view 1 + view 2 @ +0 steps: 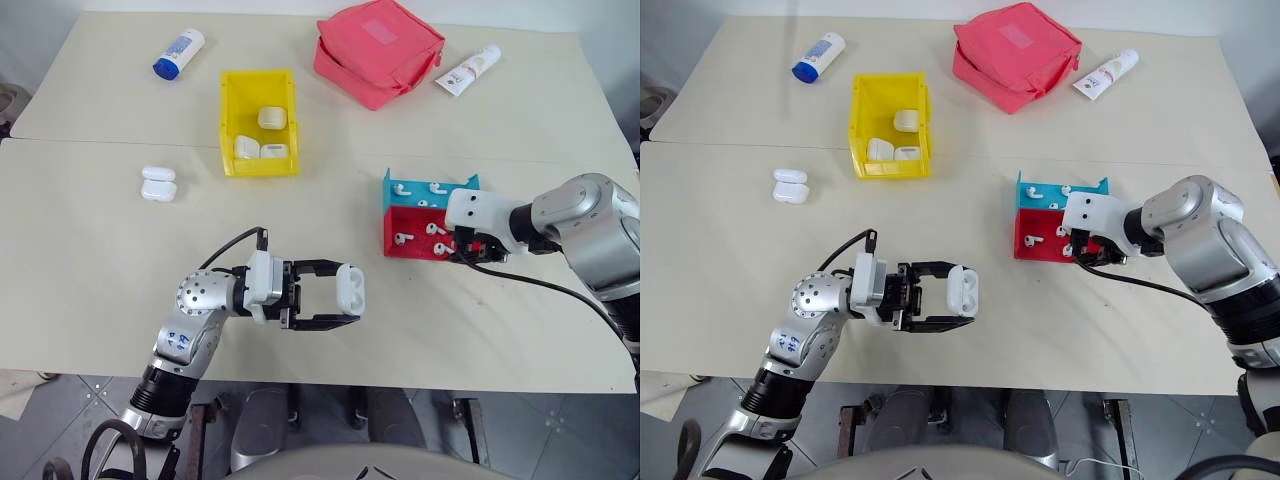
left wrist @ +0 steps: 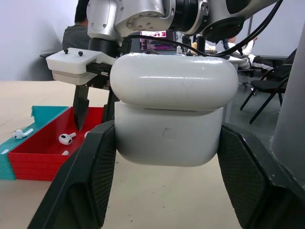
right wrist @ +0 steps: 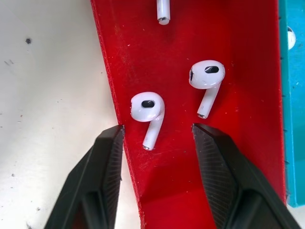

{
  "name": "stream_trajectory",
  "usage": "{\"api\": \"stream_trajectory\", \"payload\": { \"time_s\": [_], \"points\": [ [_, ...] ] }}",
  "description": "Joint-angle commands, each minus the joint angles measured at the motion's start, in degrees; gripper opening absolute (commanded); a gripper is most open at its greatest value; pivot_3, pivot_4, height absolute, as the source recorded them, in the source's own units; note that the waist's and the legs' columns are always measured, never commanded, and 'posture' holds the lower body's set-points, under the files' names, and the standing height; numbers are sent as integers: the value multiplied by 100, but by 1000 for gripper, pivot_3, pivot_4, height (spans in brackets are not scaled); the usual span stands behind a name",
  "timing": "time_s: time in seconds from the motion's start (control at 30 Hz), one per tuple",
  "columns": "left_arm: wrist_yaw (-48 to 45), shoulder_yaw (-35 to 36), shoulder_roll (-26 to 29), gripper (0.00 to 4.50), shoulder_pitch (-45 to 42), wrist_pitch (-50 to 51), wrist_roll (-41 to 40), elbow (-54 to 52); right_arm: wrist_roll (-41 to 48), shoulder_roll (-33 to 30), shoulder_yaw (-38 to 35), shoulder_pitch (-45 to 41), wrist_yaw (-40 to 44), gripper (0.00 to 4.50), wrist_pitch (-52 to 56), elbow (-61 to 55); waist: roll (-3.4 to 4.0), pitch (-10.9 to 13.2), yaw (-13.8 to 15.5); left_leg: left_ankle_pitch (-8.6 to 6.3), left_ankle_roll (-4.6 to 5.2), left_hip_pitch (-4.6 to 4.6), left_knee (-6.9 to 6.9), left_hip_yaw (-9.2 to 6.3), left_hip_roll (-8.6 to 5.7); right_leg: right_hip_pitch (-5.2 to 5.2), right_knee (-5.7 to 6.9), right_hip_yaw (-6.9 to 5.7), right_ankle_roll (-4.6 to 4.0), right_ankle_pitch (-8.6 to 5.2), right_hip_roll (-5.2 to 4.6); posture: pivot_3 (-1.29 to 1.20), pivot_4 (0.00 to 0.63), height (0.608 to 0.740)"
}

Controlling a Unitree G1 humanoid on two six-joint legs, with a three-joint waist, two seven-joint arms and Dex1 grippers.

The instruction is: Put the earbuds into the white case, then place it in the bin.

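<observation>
My left gripper (image 1: 345, 293) is shut on a white case (image 1: 350, 283), held above the table's near middle. In the left wrist view the white case (image 2: 171, 119) sits between both fingers, its lid wide open. My right gripper (image 1: 463, 252) hangs over the red tray (image 1: 400, 228), pointing down. In the right wrist view my right gripper (image 3: 157, 129) is open, its fingertips to either side of one earbud (image 3: 148, 109) lying in the red tray (image 3: 238, 157). A second earbud (image 3: 206, 76) lies beside it. The yellow bin (image 1: 228, 120) stands at the far left-centre with three cases inside.
A blue tray (image 1: 428, 187) with earbuds adjoins the red one. Another white case (image 1: 158, 184) lies on the table left of the bin. A pink pouch (image 1: 378, 50), a white tube (image 1: 468, 70) and a blue-capped bottle (image 1: 178, 53) lie along the far edge.
</observation>
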Motion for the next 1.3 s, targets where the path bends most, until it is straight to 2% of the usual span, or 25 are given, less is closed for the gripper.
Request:
{"api": "stream_trajectory", "payload": {
  "time_s": [0.03, 0.43, 1.13, 1.23, 1.3],
  "points": [
    [13, 43, 18, 2786, -17, -81, 30, -116, 78, 23, -214, -173, 76, 2369, 362, -244, 0, 0, -2, 0, 0, 0, 0, 0, 0, 0, 0, 0, 0, 0, 0, 0, 150, 740],
    [51, 58, 20, 2786, 35, -72, 62, -172, 98, 298, 32, -451, 34, 2369, 1354, -281, 0, 0, -1, 0, 0, -1, 0, -2, 0, 0, 0, -1, 0, 0, -2, 0, 150, 740],
    [114, 59, 85, 2786, 44, -25, 44, -251, -52, 339, 291, -398, -75, 2369, 1330, -157, 2, -1, -7, 0, 0, 0, 1, -2, 0, 0, 2, -1, 0, 0, 0, 0, 150, 740],
    [121, 51, 93, 2786, 35, -34, 42, -244, -83, 325, 306, -365, -78, 1775, 1271, -155, 2, -1, -7, 0, 0, 0, 1, -2, 0, 0, 2, -1, 0, 0, 0, 0, 150, 740],
    [121, 50, 97, 2786, 29, -35, 34, -240, -94, 311, 310, -344, -75, 1189, 1248, -162, 2, -1, -7, 0, 0, 0, 3, -2, 0, 1, 3, -1, 0, 0, 0, 0, 150, 740]
  ]
}}
